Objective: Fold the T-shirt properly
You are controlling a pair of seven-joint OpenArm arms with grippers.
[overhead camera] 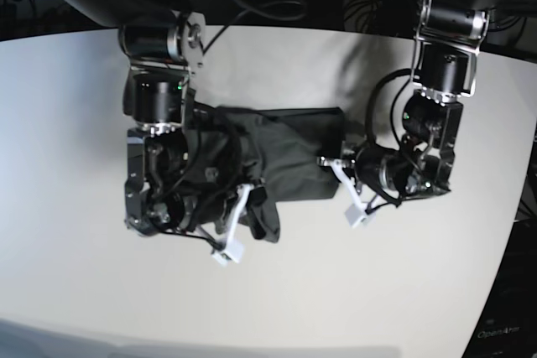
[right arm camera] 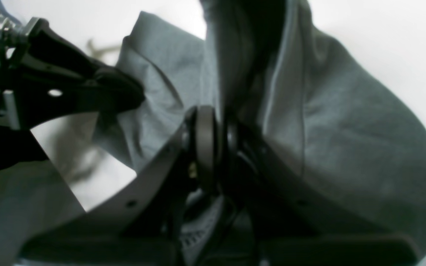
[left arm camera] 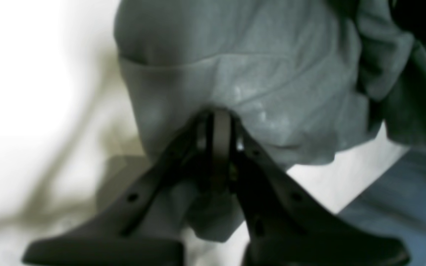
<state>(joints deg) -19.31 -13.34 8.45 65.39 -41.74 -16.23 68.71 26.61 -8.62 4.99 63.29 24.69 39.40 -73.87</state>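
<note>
Gripping T-shirt [overhead camera: 289,153], both arms [overhead camera: 155,182] low.

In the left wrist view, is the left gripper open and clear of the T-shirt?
No. The left gripper has its jaws together, pinching a bunch of the T-shirt that puckers at the fingertips.

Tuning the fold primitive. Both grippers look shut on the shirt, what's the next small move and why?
Probably carry the pinched edges across the body and lay them down. The left gripper and right gripper are each shut on a fold of the T-shirt, which lies bunched and partly folded on the table.
</note>
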